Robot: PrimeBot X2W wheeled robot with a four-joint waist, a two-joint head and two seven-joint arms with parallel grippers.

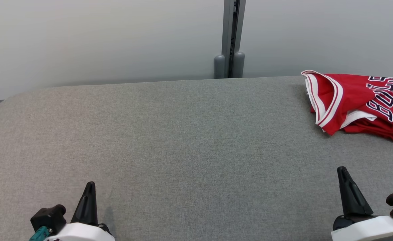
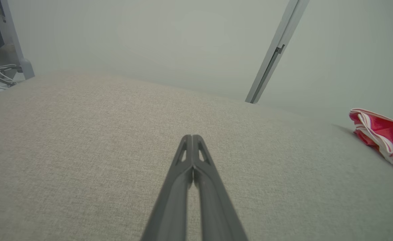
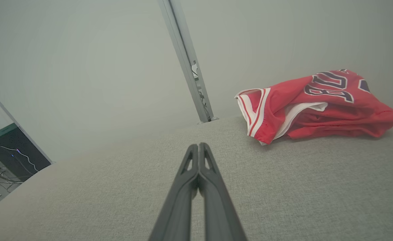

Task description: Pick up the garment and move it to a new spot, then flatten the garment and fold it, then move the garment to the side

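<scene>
Grey fabric tabletop | crumpled red jersey with white trim far right | left gripper, right gripper closed, empty | I open right gripper, pinch bunched edge.

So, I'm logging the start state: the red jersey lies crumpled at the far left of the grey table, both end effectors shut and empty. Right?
Not quite: the red jersey lies at the far right of the grey table, as the head view shows. The left end effector and right end effector are indeed shut and empty.
</scene>
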